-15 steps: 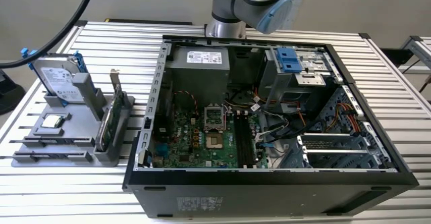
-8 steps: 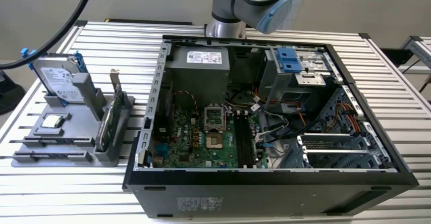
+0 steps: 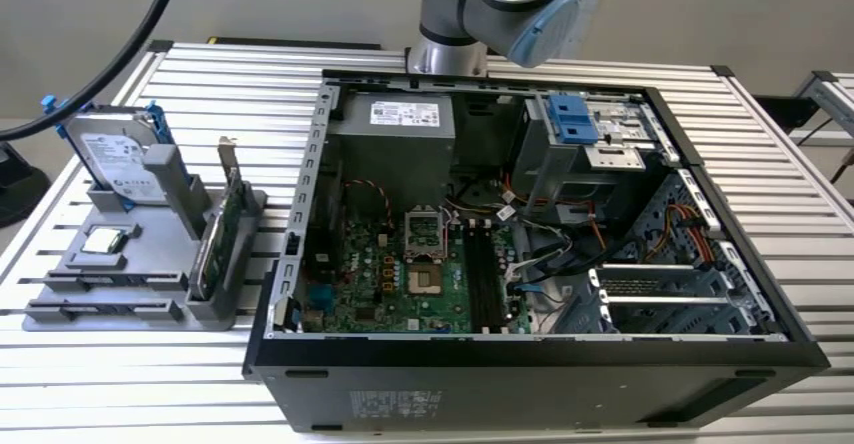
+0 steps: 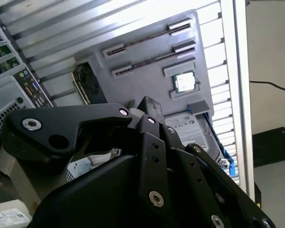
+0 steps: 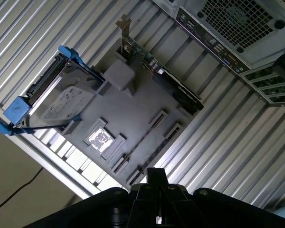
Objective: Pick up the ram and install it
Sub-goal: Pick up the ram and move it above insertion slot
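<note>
The ram (image 5: pixel 138 141) is a thin dark stick lying on edge between end clips near the front edge of a grey parts holder (image 5: pixel 133 107). It shows again in the second wrist view as the ram (image 4: pixel 149 38), and in the exterior view as the ram (image 3: pixel 100 282) on the holder (image 3: pixel 147 254), at that view's left. My gripper (image 5: pixel 155 176) hangs high above the holder, its black fingers together, shut on nothing. The second wrist view has the gripper (image 4: pixel 148 108) and its black linkage in the foreground. The arm (image 3: pixel 501 4) stands behind the case.
An open computer case (image 3: pixel 534 354) with a green motherboard (image 3: pixel 400 274) sits mid-table. The holder also carries a silver hard drive (image 3: pixel 120 159) with blue rails, a square chip (image 3: pixel 107 242) and an upright green expansion card (image 3: pixel 220 234). The table is ribbed aluminium.
</note>
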Controlling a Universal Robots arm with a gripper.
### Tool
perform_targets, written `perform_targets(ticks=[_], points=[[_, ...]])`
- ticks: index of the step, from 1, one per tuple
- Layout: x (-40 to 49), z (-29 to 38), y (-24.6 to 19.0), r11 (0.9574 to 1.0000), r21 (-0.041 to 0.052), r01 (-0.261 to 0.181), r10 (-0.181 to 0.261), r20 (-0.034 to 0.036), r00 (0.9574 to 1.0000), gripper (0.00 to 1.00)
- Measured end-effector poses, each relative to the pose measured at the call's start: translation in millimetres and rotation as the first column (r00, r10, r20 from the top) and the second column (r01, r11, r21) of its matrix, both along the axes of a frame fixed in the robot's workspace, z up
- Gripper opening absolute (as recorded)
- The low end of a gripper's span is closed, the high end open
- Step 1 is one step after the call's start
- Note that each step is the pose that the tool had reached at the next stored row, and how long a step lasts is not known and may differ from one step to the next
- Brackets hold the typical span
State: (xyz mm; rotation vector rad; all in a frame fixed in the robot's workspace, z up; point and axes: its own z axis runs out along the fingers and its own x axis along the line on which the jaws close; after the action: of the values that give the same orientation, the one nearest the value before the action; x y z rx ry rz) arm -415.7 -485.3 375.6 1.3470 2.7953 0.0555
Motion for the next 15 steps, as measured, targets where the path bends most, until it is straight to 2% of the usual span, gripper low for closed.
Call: perform_targets(ticks=[6, 10, 15], points=[[-0.1, 0.0, 0.0, 0.9993, 0.0, 0.038, -0.038, -0.0001, 0.9993, 0.0], [-0.1, 0.2, 0.0, 0.9991, 0.0, 0.042, -0.042, -0.0007, 0.9991, 0.0], [-0.1, 1.0, 0.0, 0.9991, -0.0012, 0.044, -0.044, -0.0053, 0.999, 0.0]])
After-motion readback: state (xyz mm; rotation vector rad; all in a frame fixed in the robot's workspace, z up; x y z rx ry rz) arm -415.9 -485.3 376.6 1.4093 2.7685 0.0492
